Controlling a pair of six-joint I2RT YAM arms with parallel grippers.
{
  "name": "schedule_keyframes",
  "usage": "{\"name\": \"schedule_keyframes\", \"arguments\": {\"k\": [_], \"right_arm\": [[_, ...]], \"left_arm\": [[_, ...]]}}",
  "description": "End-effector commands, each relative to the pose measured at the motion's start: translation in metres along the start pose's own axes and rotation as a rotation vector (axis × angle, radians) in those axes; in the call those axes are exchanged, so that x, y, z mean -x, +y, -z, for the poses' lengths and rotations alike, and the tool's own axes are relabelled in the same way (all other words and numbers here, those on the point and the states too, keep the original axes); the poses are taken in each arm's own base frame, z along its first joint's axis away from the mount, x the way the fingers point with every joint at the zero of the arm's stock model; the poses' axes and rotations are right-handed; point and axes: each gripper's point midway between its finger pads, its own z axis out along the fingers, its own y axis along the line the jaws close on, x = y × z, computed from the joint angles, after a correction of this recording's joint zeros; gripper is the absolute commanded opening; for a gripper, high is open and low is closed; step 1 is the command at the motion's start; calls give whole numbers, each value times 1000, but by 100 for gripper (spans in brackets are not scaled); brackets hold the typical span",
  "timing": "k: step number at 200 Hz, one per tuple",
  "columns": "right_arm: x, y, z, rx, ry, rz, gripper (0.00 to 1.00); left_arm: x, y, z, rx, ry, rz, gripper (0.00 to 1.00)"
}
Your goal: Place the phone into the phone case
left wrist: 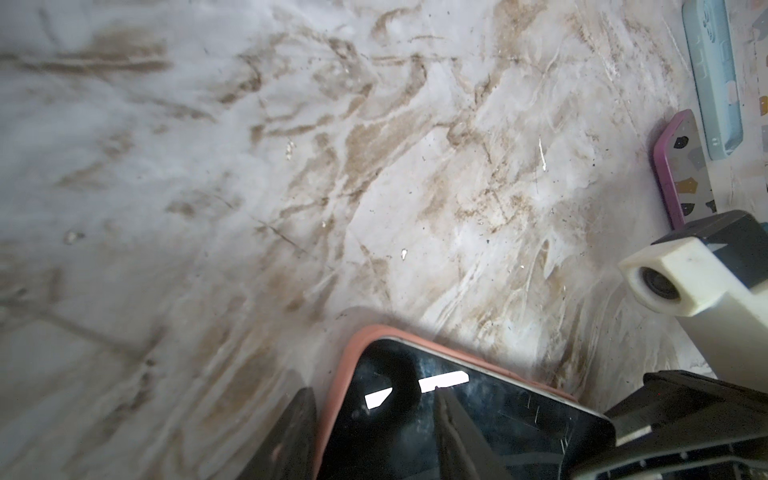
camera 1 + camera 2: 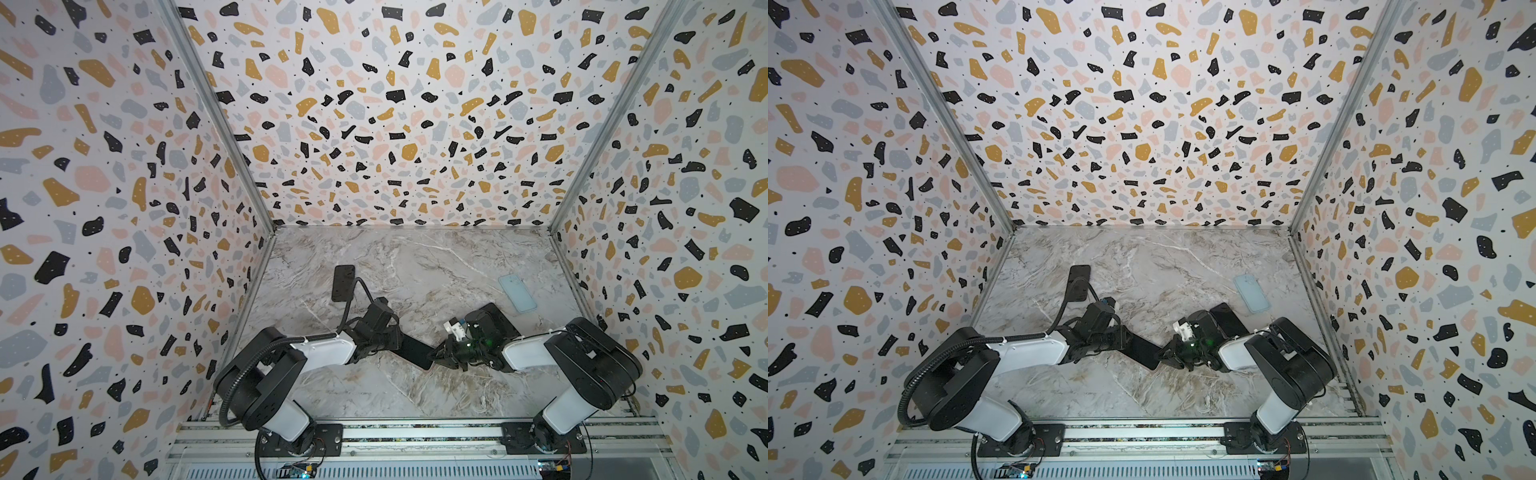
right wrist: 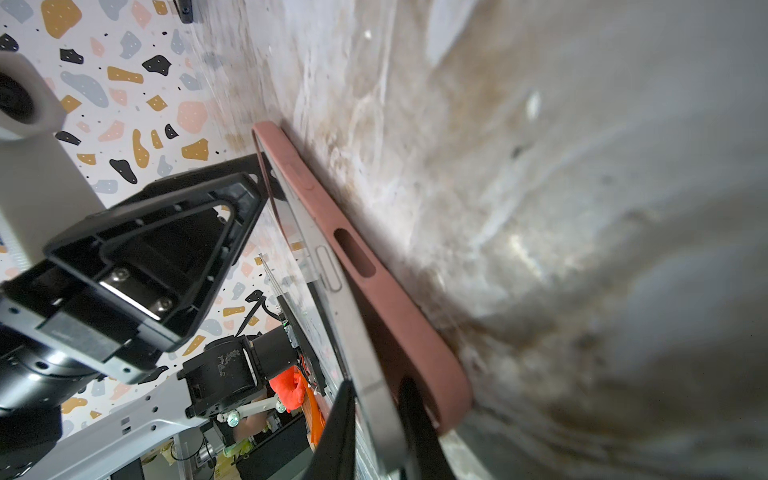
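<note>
The marble surface is seen whole in both top views and is walled on three sides. The left arm and the right arm are extended inward from the rail at 6 o'clock, and their tips are found close together.

The phone is located between the two tips, screen up, at about 6 o'clock from the surface's centre. The reddish-brown phone case is laid flat on the surface beneath it. In the right wrist view the phone's metal edge is seen raised out of the case at the near corner, while the far end is wrapped by the rim.

A light blue case is noted at 2 o'clock. A purple-rimmed handset is laid just beside it. A black slab is noted at 10 o'clock; whether it is a phone or a case cannot be told.

The left pincer is held part open, with one finger outside the case's rim and the other on the screen. The right pincer is closed on the phone's raised corner, with one finger on the screen side and the other in the gap between phone and case.
</note>
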Motion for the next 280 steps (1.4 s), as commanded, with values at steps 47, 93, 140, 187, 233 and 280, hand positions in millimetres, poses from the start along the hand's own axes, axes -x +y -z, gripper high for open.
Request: {"name": "schedule_keyframes", "arguments": {"k": [47,93,140,187,233,280], "right_arm": [[-6,-30,-16,-154,-18,-86,0],[-4,-21,-9,-156,-33,-52,6],[0,-10,-3,-165,-41,-6,19],[0,-7,0,-162,-51,6,37],[-1,4,3,-145,-48,32,41],[-2,6,12,-162,-69,41,44]], "left_arm": [[-33,-65,0,-250,144,-42,45],[-32,-61,0,-226,140,-57,45],[-31,-59,2,-211,134,-63,44],[-29,-58,5,-206,125,-65,45],[-27,-57,7,-197,119,-68,44],[-21,-52,10,-178,105,-74,45]]}}
